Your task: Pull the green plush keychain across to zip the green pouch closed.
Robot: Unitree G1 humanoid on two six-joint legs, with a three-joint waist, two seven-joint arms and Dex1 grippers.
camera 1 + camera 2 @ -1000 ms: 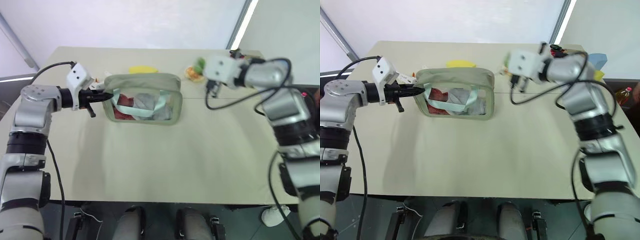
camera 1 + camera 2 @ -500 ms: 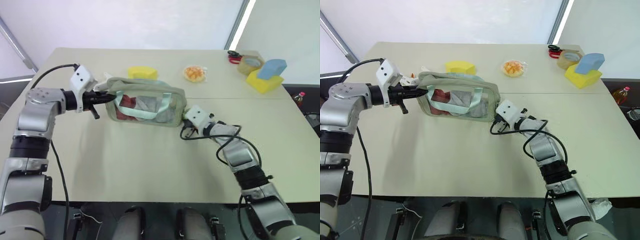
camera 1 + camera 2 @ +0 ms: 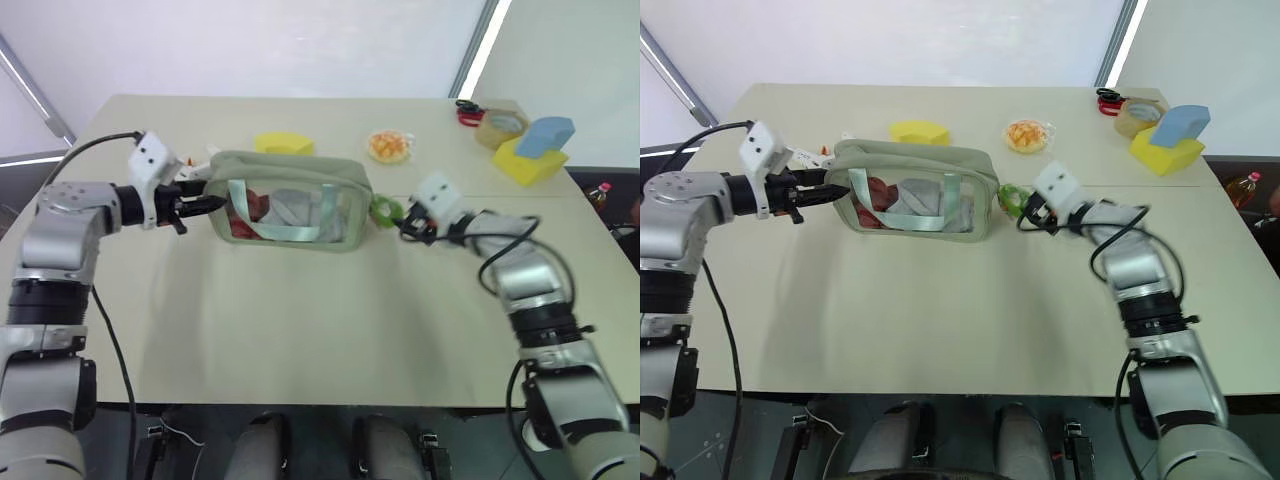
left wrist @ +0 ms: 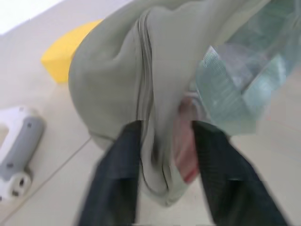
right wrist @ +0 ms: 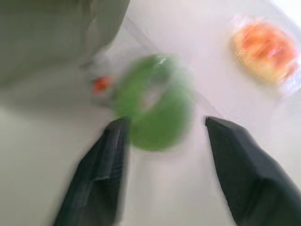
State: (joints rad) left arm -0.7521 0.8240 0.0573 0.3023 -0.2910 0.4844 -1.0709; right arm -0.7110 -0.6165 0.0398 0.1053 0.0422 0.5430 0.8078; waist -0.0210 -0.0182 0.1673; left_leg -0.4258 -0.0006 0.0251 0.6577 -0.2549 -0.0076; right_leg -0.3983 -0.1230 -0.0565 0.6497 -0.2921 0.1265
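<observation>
Now, across the scene, largest to smallest:
Table (image 3: pixel 300 320): a pale beige top carries everything, with a bare stretch along its near edge.
Green pouch (image 3: pixel 290 200): it stands left of centre toward the far half, its clear window facing the near side, light green straps crossing red-and-white contents.
Left gripper (image 3: pixel 205 203): at the pouch's left end, its two black fingers (image 4: pixel 117 179) stand apart with the fabric end between them; whether they press on it cannot be told.
Right gripper (image 3: pixel 1028 215): just right of the pouch, its fingers are spread wide and closed on nothing, the charm lying just ahead of the tips.
Blue and yellow blocks (image 3: pixel 533 150): stacked at the far right corner.
Yellow sponge wedge (image 3: pixel 284 143): just beyond the pouch, on the far side.
Orange-topped item (image 3: pixel 389 146): right of the sponge, far side.
Green plush keychain (image 3: pixel 1011 199): it lies on the table at the pouch's right end, between pouch and right gripper.
</observation>
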